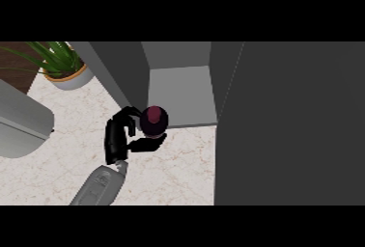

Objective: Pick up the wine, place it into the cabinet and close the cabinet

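Head view, near to far. One grey forearm (96, 187) enters from the lower edge, left of centre; its side cannot be told from this view alone, though by position it reads as the left arm. The left hand (118, 137) is black, with fingers curled over the top and thumb coming in below, wrapped around the wine (153, 119). Only the bottle's dark red rounded end shows; the body below is hidden by the steep angle and by the fingers, so its tilt cannot be judged. The right hand shows nowhere. The marble counter (164, 178) has bare surface near and to the right of the hand, up to a large dark grey panel (292, 125) that fills the right side of the view; whether this is the cabinet door or a wall cannot be told. The wine sits just at the front lip of the open cabinet (182, 91), whose pale floor lies directly beyond it, between a dark left wall and the panel. At the left edge a grey rounded appliance (21, 128) is cut off. Far left stands a potted plant (64, 67), well apart from the hand.
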Controlling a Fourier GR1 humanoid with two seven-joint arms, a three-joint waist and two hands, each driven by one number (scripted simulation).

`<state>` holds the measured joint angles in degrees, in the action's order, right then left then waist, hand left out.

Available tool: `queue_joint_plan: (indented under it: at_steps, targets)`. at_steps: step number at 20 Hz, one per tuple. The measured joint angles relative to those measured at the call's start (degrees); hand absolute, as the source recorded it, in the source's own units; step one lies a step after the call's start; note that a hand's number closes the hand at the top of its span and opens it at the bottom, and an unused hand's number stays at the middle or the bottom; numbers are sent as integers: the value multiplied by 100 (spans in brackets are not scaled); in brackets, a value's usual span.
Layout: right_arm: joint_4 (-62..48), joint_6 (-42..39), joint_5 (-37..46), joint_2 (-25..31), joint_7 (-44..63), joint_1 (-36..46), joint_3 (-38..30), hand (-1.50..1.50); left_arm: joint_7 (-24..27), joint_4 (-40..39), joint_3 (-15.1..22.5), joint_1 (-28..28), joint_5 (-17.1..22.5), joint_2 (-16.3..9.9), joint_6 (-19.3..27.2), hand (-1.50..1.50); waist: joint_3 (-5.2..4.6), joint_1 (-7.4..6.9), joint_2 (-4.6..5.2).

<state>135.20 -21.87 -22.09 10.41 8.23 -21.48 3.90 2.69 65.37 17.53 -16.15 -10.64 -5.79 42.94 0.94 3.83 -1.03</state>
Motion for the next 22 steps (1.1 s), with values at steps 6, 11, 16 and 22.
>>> queue_joint_plan:
  at_steps: [6, 11, 16, 22]
  targets:
    - [-12, -49, -33, -14, -36, 12, 87, -150, -16, 32, -28, 54, -59, 15, 275, 150, 3, 88, 17]
    - [-28, -71, -58, 0, -43, 7, 89, -150, -15, 61, -69, 68, -24, 11, 397, 150, -2, 133, 32]
    - [-40, -108, -84, 27, -56, 4, 86, -150, -2, 100, -175, 87, 74, 84, 600, 150, -9, 183, 52]
    - [-65, -158, -112, 44, -66, 37, 112, -150, 20, 27, -145, 15, -147, -119, 832, 150, -11, 234, 75]
